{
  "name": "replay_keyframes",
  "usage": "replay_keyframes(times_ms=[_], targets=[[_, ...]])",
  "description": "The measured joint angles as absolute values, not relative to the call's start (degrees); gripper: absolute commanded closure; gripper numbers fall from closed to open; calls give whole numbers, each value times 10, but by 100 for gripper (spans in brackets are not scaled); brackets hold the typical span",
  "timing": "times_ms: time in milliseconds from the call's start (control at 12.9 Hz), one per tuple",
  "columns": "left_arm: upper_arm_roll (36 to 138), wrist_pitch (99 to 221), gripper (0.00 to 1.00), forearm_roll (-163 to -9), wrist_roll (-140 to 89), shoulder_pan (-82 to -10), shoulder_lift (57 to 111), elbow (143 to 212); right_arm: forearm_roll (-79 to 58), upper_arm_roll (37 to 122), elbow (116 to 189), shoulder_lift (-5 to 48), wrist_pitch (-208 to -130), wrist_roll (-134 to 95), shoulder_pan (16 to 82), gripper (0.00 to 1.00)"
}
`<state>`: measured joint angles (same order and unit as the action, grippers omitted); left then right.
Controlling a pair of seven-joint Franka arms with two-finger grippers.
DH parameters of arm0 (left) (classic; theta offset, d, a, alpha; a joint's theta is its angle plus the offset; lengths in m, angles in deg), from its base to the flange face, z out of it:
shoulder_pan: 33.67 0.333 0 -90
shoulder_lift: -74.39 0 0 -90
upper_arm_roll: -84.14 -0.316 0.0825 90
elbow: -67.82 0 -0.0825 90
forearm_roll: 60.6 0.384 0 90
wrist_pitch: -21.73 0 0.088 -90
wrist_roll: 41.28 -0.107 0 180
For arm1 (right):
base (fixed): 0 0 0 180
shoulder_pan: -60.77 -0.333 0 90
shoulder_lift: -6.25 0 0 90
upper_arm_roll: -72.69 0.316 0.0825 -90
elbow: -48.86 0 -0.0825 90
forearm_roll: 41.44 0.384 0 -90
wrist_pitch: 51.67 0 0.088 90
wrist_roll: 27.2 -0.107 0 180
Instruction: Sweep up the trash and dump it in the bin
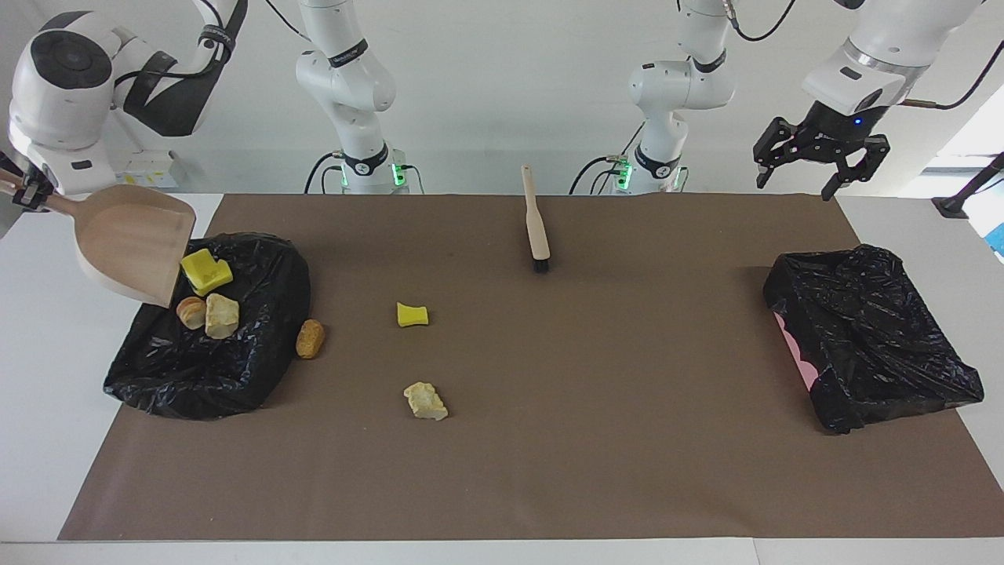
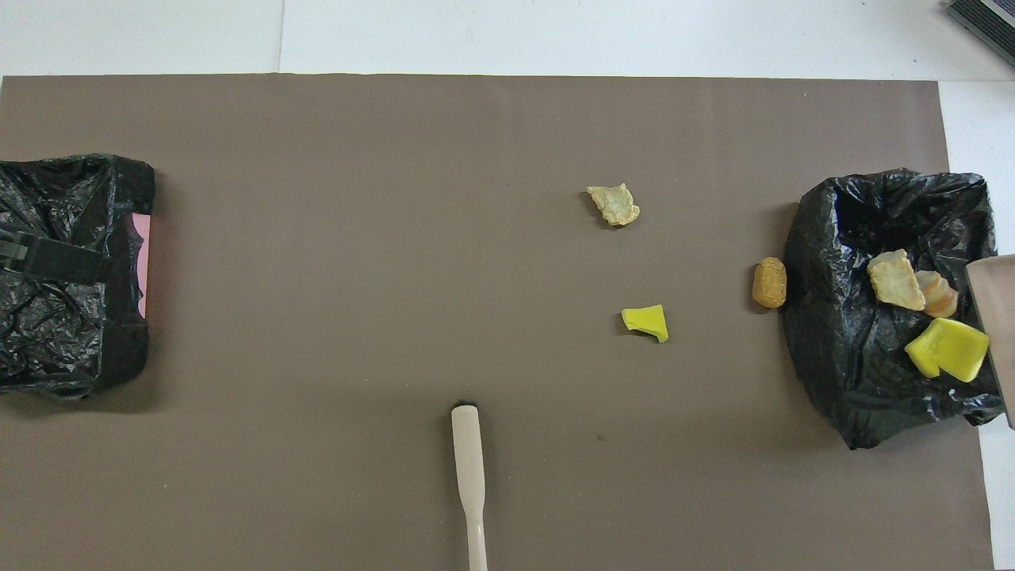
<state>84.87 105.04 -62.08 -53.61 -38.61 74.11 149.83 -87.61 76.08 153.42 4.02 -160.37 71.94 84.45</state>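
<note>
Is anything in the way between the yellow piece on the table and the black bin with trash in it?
Nothing blocks it. Between the yellow piece and the bin there is bare brown mat; the orange-brown lump lies beside the bin, slightly off that path.

Yellow chunk, beige lump, orange-brown oval on brown mat.
</note>
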Motion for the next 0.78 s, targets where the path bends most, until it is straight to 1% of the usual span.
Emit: replay_keyframes(times_ms=[310,543,776], targets=[[849,1047,0,-621,-535,-386,738,1502,-840,764,1534,21,-1584,719,800,100],[849,1039,0,-621,-504,-386,737,1503,-777,767,1536,20,-1563,698,755,100],[849,1033,0,-620,-478,-386,734,1507,-704,768,1541,21,-1561,681,731,100]])
